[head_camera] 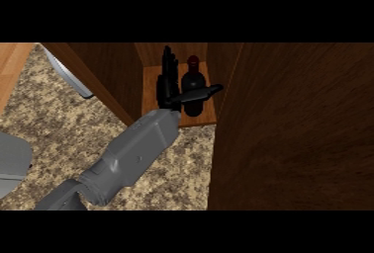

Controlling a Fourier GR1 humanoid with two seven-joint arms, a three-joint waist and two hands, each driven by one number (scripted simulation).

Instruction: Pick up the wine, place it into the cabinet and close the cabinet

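**Q:** What is the black left hand doing?

**A:** It is reaching into the open dark-brown wooden cabinet, carried by the grey forearm that is rising from the lower edge of the view. The fingers are standing straight along the left side of the dark glass wine bottle with the red cap, and the thumb is lying across the front of the bottle. The hand reads as released, or in the act of releasing. Whether fingers and bottle are touching is not visible.

**Q:** Where is the bottle standing?

**A:** It is resting upright on the lighter wooden shelf inside the cabinet, between 2 dark panels. The placing step appears done.

**Q:** Why is the hand held so?

**A:** Straight fingers beside the bottle are probably letting the hand draw back along its own line without tipping the bottle.

**Q:** What is lying further out?

**A:** The speckled beige stone counter is spreading beneath the forearm. A grey-white object is lying on the counter beyond the left panel, which may be the open door. A grey shape is at the left edge; no right hand is showing.

**Q:** What is remaining?

**A:** Withdrawing, then closing the cabinet.
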